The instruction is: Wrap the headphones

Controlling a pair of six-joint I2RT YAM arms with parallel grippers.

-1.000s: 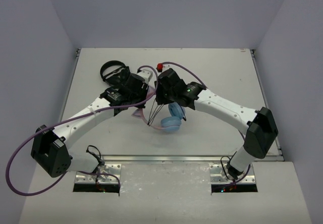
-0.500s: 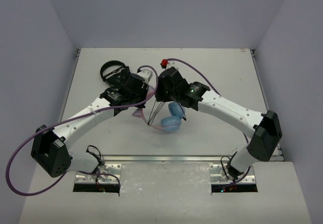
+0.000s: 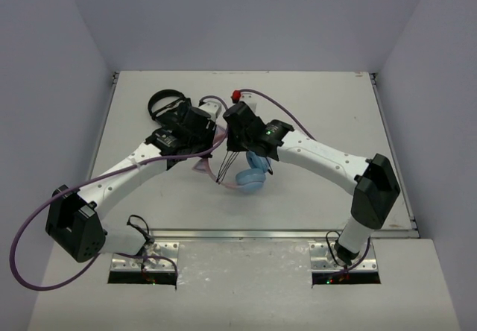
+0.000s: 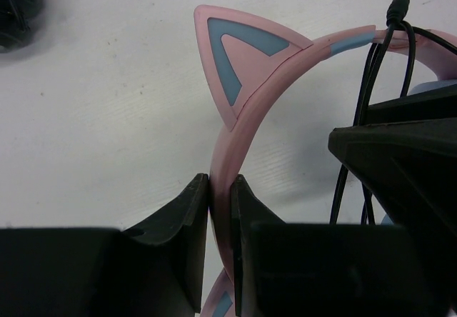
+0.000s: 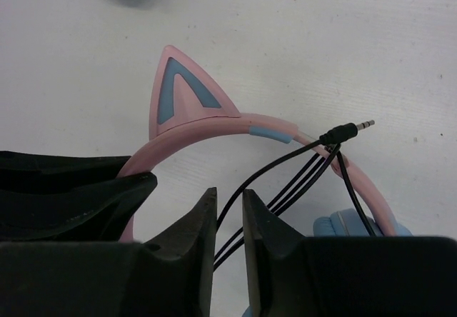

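- At the far left of the table (image 3: 328, 107) we see all-black headphones (image 3: 165, 101), just beyond the left arm's wrist and well apart from the other set.
- The left gripper (image 4: 221, 188) is clamped on the pink headband (image 4: 246, 121). Its two fingers press the band from either side, just below one cat ear (image 4: 232, 56).
- The headphones (image 3: 251, 178) are near the middle of the table, between the two arms. From above, their light blue ear cups show on the near side of the two grippers, and the pink band runs off to their left.
- The thin black cable (image 5: 285, 181) crosses the headband in several strands, to the right of the cat ear in both wrist views. Its plug (image 5: 355, 126) sticks out free just past the band.
- The right gripper (image 5: 228, 199) stands just beside the left one. Its fingers are drawn almost together, and the cable strands run down into the narrow gap between them, so we read it as closed on the cable.
- On the right gripper, a small red object (image 3: 237, 95) sits at the end of the arm's cable, apart from the headphones.
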